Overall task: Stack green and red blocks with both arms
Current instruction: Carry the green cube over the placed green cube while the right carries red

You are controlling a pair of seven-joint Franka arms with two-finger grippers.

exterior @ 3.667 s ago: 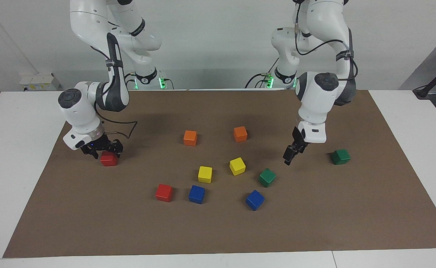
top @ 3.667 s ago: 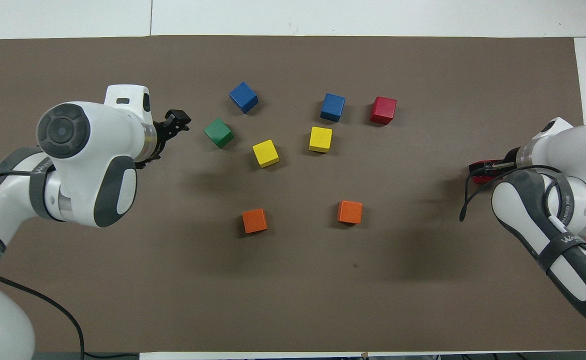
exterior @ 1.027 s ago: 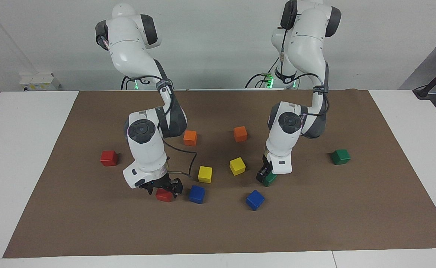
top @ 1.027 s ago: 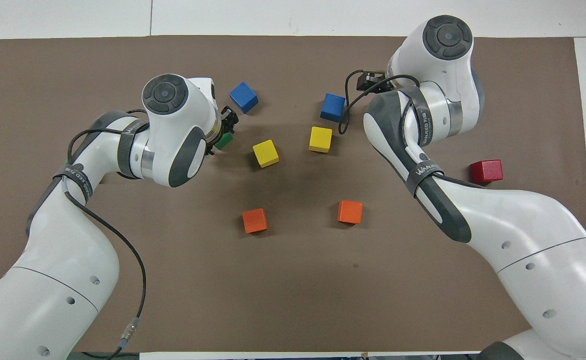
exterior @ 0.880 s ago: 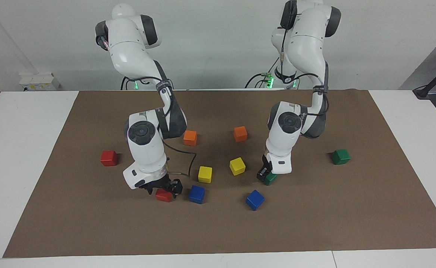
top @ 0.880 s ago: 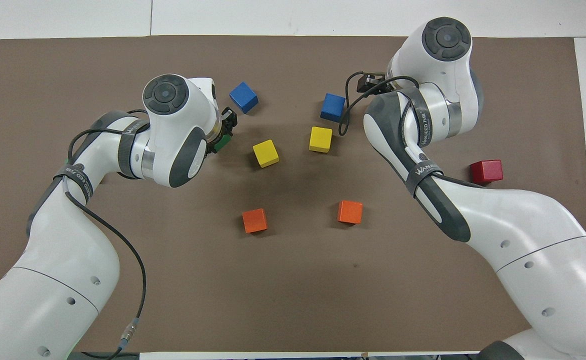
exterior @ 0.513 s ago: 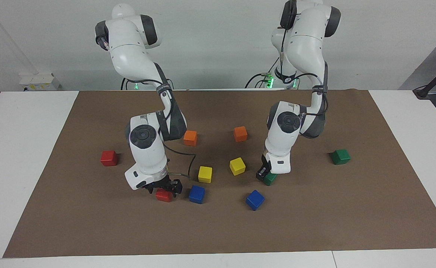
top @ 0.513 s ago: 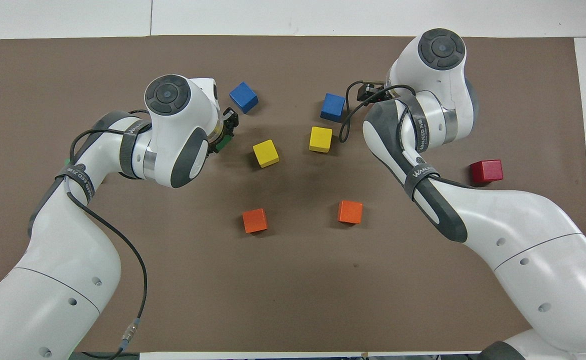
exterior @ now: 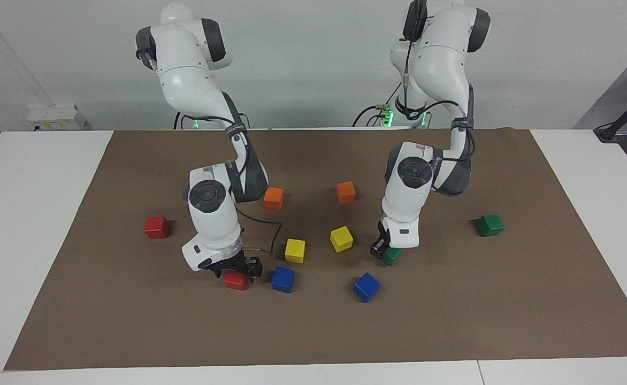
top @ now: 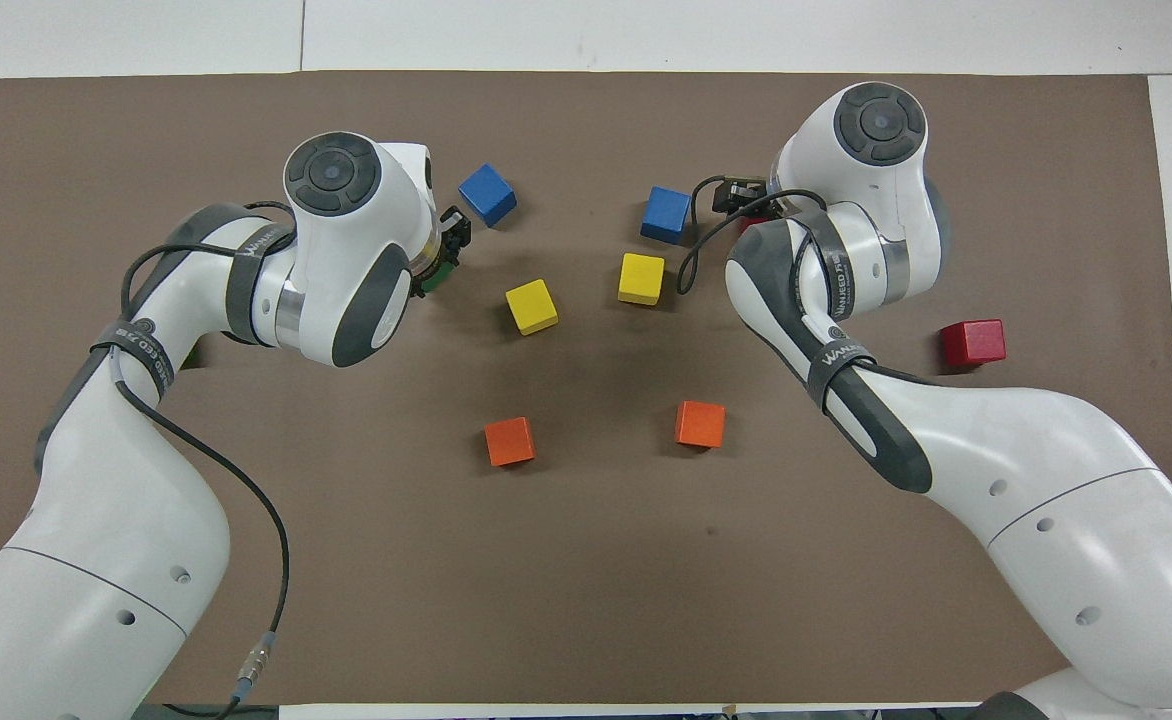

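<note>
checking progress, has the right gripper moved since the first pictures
Yes: right gripper went from the lone red block to the red block beside the blue block.

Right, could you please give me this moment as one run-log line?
left gripper: shut on green block | right gripper: open around red block beside blue cube | stacks: none yet

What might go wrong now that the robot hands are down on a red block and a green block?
1. The left gripper is shut across the green block, but it might still twist or slip when lifted.
2. The right gripper sits open around the red block, with a blue block close beside it that a finger could knock.
</note>
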